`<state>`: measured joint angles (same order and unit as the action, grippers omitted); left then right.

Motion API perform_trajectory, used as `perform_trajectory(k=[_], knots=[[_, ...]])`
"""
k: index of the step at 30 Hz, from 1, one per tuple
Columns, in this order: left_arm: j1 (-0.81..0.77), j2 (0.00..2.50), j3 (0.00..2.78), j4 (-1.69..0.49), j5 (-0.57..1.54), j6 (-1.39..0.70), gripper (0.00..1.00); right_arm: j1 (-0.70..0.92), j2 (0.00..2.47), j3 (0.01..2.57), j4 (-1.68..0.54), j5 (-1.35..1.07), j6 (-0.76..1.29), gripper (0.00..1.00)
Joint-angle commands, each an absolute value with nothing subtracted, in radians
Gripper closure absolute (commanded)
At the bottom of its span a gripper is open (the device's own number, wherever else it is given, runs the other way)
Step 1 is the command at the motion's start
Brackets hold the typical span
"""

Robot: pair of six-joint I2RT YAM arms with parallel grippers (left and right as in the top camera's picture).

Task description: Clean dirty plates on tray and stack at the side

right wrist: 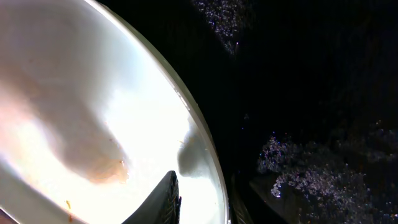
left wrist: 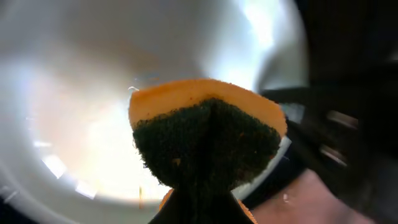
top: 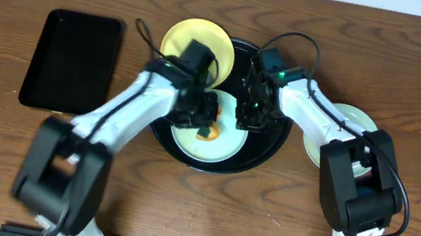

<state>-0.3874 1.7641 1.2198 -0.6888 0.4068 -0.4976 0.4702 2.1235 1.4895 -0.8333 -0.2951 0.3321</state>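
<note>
In the round black tray point(top: 274, 142) lies a pale plate point(top: 222, 150). The left fingers point(top: 200, 116) are closed on an orange-and-green sponge point(left wrist: 208, 134) held above it; the right fingers point(right wrist: 166, 200) stand slightly parted astride its right rim. Farther back, a yellow plate point(top: 185, 40) overlaps the tray's rim.

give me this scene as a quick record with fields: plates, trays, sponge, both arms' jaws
round black tray: mid-table, holds one plate
pale round plate in tray: faint brownish smear, sponge held above it
pale yellow round plate: overlaps the round tray's far-left rim
third pale round plate: on the table right of the round tray, partly under the right arm
orange sponge with dark green scrub face: scrub face toward the left wrist camera
left jaws: shut on sponge
right jaws: astride the tray plate's rim, slightly open
rectangular black tray: left of the round tray
</note>
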Motion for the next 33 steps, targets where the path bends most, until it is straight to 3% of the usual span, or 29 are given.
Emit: perform_trajectory(k=[1,7,33], knots=[[-0.344,1.660,1.242,-0.724,0.352,-0.490,0.93,0.471,2.154,1.482,-0.821,-0.265,0.344,0.76],[-0.269,1.620,1.242,-0.801,0.265,-0.480,0.93,0.471,2.162,1.482,-0.815,-0.265,0.344,0.99],[-0.230,1.633,1.232,-0.811,0.215,-0.478,0.92,0.355,1.844,1.482,-0.923,-0.260,0.264,0.99]])
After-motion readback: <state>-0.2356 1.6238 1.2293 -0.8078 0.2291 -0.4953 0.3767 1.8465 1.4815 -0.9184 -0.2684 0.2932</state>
